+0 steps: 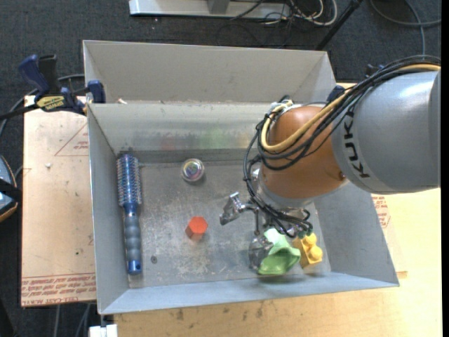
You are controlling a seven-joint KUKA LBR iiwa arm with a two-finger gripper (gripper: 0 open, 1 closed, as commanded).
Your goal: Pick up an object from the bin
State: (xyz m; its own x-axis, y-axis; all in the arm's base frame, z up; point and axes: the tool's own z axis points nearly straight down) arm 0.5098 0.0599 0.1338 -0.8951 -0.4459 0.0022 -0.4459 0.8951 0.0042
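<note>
Gripper above green lump, yellow piece touching, orange block near.

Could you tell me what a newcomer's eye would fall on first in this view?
The arm with its orange wrist cover reaches in from the right, its gripper low over a crumpled green thing in the near right corner of the bin, a yellow thing beside it. A long blue hairbrush lies along the left wall, and a small orange block sits mid-floor.
</note>
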